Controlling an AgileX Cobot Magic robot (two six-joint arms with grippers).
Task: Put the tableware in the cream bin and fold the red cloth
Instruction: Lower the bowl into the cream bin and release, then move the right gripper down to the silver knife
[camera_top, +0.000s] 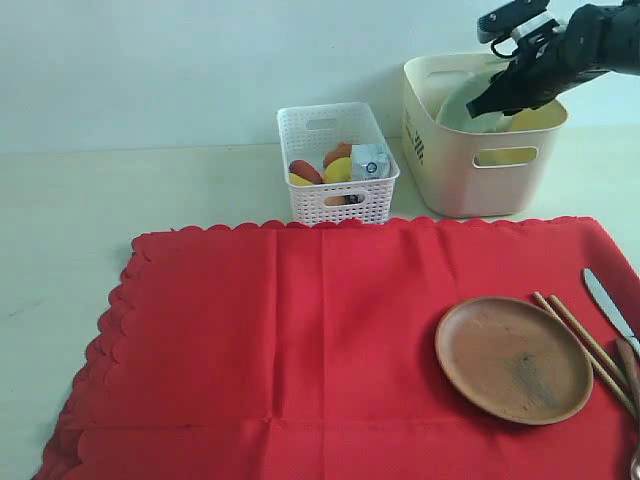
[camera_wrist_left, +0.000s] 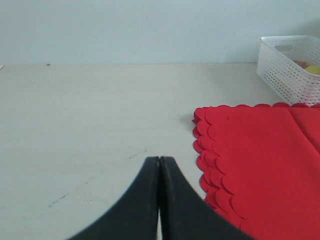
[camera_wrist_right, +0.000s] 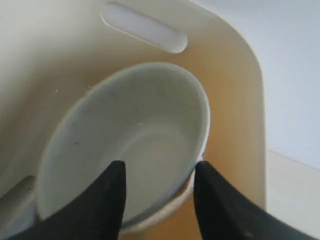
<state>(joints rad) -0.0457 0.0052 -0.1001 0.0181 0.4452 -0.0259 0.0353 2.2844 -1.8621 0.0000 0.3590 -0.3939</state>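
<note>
Farthest left, the left arm's black two-fingered claw (camera_wrist_left: 160, 161) is pressed fully closed, its tips meeting in a thin seam and holding nothing. It hangs over the bare pale tabletop (camera_wrist_left: 90, 125), just beside the scalloped left edge of the large bright red fabric cloth (camera_top: 300, 330). That cloth lies spread flat and unfolded across the table, with faint crease lines crossing it. Behind its far edge, near the middle, stands a small white lattice-walled plastic basket (camera_top: 340, 198) holding yellow and red food pieces and a small blue-white carton (camera_top: 368, 162). To the right of the basket, close beside it but not touching, is the tall cream plastic bin (camera_top: 450, 175) with rounded corners and an oval handle cut-out. A pale greenish-white bowl (camera_top: 462, 108) leans tilted inside it, against the walls. The right arm's black claw (camera_wrist_right: 159, 166) reaches down into the bin with its jaws standing moderately apart, one finger in front of the bowl's hollow and the other outside its rim, gripping nothing. Nearer the camera, on the right part of the cloth, rests a round terracotta-brown plate (camera_top: 513, 358). Just right of it lies a pair of wooden chopsticks (camera_top: 585, 345), then a metal knife (camera_top: 608, 306), and at the frame's edge a brown-handled utensil (camera_top: 628, 365), cropped too much to identify.
</note>
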